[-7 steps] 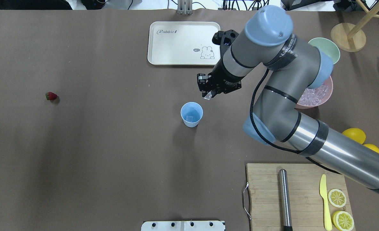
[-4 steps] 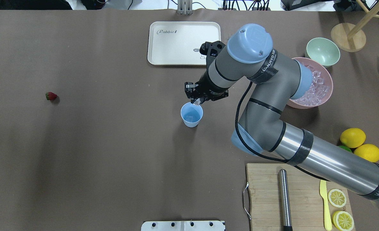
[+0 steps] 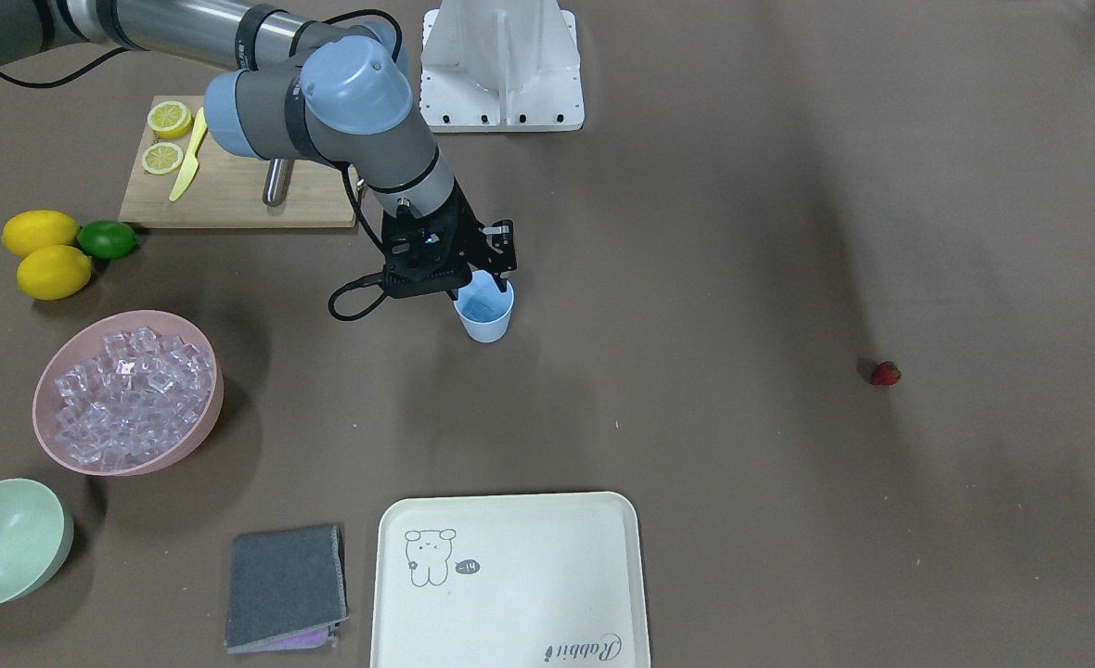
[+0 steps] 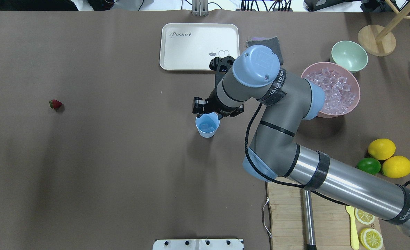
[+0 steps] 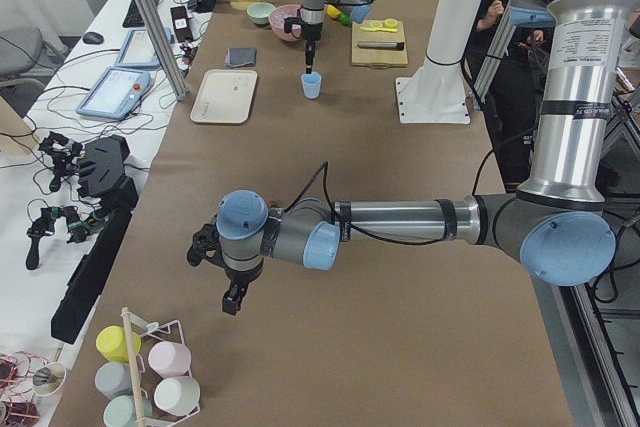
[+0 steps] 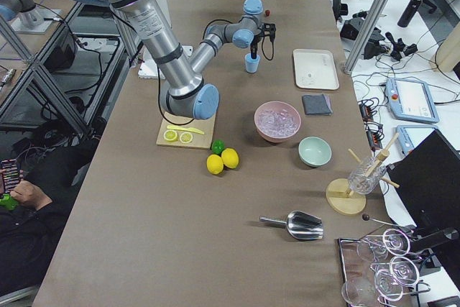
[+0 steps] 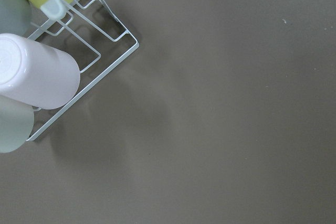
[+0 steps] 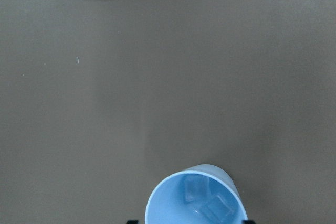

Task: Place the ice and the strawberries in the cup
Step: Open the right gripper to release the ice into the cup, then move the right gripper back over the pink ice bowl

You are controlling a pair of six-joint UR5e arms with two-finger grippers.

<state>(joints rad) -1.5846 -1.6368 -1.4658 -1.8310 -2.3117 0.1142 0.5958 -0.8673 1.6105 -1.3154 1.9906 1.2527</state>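
The light blue cup stands upright mid-table. The right wrist view shows it holding two clear ice cubes. My right gripper hangs straight over the cup's far rim, jaws spread, with nothing between them. More ice fills the pink bowl to the right. The red strawberry lies alone at the far left, but on the right in the front view. My left gripper shows only in the exterior left view, over bare table. I cannot tell if it is open.
A cream tray lies behind the cup. A pale green bowl, lemons with a lime, and a cutting board sit on the right. A grey cloth lies by the tray. A cup rack stands by the left wrist.
My right arm moved a little further left and carried an ice cube over the cup. The cube has left the gripper and the cup now holds two.
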